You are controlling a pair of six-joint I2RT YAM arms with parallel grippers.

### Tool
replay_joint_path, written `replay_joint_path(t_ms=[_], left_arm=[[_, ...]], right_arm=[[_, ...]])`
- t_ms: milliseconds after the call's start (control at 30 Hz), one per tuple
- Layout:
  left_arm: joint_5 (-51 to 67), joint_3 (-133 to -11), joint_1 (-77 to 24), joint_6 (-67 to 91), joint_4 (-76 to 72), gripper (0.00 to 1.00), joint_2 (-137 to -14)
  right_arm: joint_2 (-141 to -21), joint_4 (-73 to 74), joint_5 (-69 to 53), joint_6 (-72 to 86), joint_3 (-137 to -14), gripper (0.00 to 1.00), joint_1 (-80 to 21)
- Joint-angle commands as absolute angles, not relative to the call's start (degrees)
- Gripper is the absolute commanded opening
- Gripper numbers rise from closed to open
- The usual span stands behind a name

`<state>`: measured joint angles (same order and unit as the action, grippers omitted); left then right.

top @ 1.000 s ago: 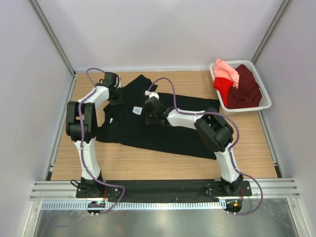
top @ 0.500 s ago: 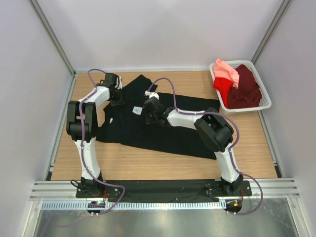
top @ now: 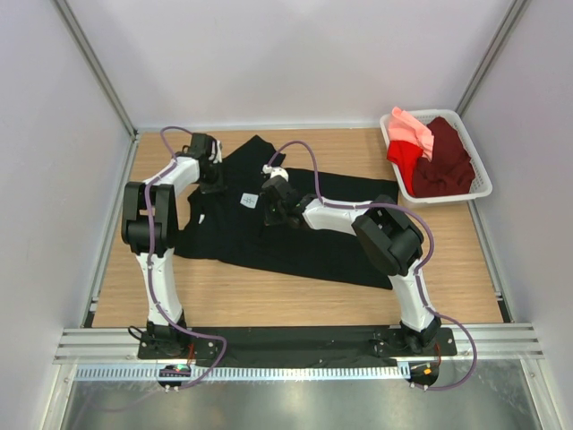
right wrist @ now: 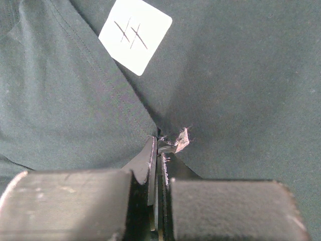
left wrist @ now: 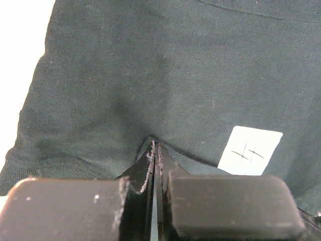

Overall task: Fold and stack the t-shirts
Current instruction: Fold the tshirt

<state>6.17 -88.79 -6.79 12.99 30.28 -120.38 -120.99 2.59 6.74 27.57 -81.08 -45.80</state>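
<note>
Pinching black t-shirt (top: 300, 249), left claw (left wrist: 154, 152), right claw (right wrist: 159, 144) extended.

Seen from above, marks on the black t-shirt (top: 269, 246) label (top: 249, 202) cannot be read. At two o'clock the red shirt (top: 405, 161) is partly covered by the salmon-pink shirt (top: 412, 130).

The left gripper (left wrist: 155, 150) has closed over the last second; its jaws, slightly apart before, now meet on a small raised pinch of the black t-shirt (left wrist: 150, 70), just left of the white chest label (left wrist: 250, 150) in the wrist view; from above, the left arm's dark elbow link (top: 148, 219) has edged very slightly towards that label.
</note>
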Motion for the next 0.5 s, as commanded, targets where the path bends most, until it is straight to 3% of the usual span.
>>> replay_joint_path(t_ms=[0,467], left_arm=[[7.1,-91.0,-7.0,13.5,29.6,0.00,-118.7],[10.0,-91.9,-7.2,15.5,27.4,0.00,-117.1]], right_arm=[[-116.6,0.4,8.3,27.2,-80.2,0.01,-46.1],[-114.9,-3.3,11.2,26.8,-77.8,0.01,-46.8]])
